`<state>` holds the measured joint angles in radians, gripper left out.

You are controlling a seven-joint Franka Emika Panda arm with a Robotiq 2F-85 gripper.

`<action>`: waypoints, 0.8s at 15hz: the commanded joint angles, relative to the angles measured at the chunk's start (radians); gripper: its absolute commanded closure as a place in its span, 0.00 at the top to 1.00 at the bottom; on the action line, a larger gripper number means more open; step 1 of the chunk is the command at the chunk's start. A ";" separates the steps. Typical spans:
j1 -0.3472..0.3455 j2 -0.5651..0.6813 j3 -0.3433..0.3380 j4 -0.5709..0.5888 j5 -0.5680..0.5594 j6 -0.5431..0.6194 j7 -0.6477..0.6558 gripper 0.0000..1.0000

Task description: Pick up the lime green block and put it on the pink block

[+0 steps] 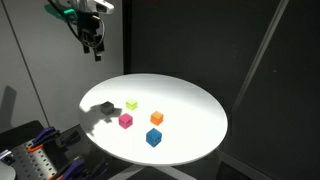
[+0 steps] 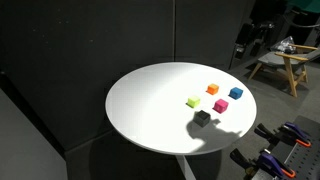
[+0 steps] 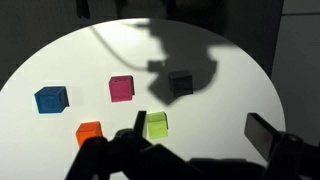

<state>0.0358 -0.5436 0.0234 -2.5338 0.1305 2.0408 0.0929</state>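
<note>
The lime green block lies on the round white table, among the other cubes. It also shows in an exterior view and in the wrist view. The pink block sits just beside it, seen again in an exterior view and in the wrist view. My gripper hangs high above the table's edge, open and empty. In the wrist view its fingers are spread wide, and the lime block is next to one fingertip.
An orange cube, a blue cube and a dark cube also lie on the table. The arm's shadow falls over the dark cube. Tools lie beyond the table's rim, and a wooden chair stands nearby.
</note>
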 commanded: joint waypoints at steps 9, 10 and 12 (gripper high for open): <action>-0.004 0.000 0.003 0.003 0.002 -0.003 -0.002 1.00; -0.004 0.000 0.003 0.003 0.002 -0.003 -0.002 1.00; -0.008 0.019 0.007 0.019 -0.011 0.007 -0.002 1.00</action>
<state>0.0357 -0.5432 0.0235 -2.5344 0.1305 2.0410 0.0928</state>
